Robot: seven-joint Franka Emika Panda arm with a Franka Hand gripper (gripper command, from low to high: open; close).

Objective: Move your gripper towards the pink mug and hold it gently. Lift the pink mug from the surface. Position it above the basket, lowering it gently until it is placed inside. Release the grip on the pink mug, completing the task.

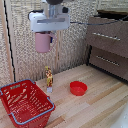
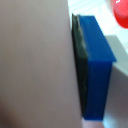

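grasped and lifted already: pink mug (image 1: 43, 42) clamped in the closed pincer (image 1: 45, 35) high over the table (image 1: 100, 102), not yet above the red basket (image 1: 30, 112), lowering and release remaining.

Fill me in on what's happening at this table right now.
The gripper of a white robot arm holds the pink mug high in the air, well clear of the wooden table. The red wire basket sits below, toward the exterior view's left, with no mug in it yet. A red bowl and a small bottle stand untouched on the table.
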